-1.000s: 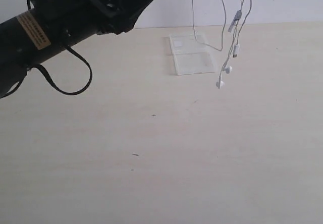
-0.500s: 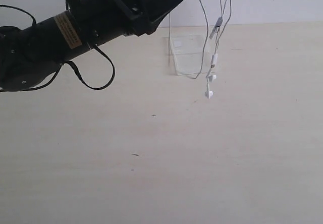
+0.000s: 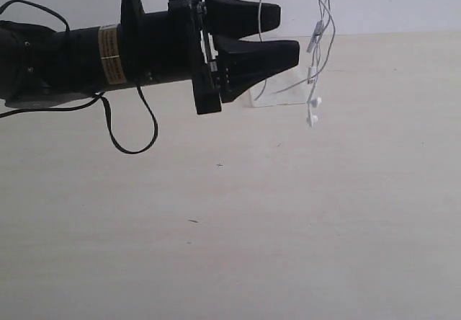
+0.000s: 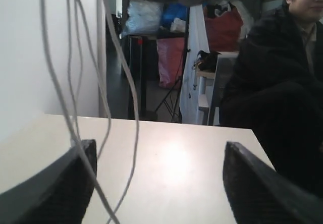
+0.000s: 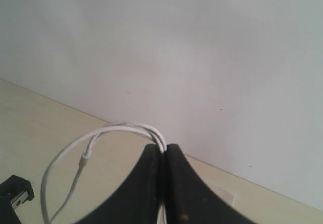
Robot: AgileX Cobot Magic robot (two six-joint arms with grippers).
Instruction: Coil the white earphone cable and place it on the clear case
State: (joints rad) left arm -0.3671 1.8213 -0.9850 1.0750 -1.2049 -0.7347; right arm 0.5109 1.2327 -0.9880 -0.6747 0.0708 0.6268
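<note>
The white earphone cable (image 3: 320, 35) hangs in several strands from above the exterior view's top edge, its two earbuds (image 3: 312, 111) dangling just above the table. My right gripper (image 5: 162, 147) is shut on the cable (image 5: 116, 129), which loops out from between its fingertips; this gripper is out of the exterior view. My left gripper (image 3: 288, 28) is open and lies level, its fingertips close to the left of most of the hanging strands. From the left wrist, strands (image 4: 132, 98) hang near one finger (image 4: 60, 183), one between the fingers. The clear case (image 3: 284, 98) lies mostly hidden behind the left gripper.
The light wooden table (image 3: 288, 212) ends at a white wall (image 3: 403, 3) behind. A black robot cable (image 3: 133, 143) loops under the left arm. In the left wrist view a seated person in black (image 4: 282, 82) and piled bags (image 4: 166, 42) are beyond the table.
The left arm has swung right and levelled, bringing its open fingers up beside the hanging cable and in front of the case. The hanging strands have swung sideways.
</note>
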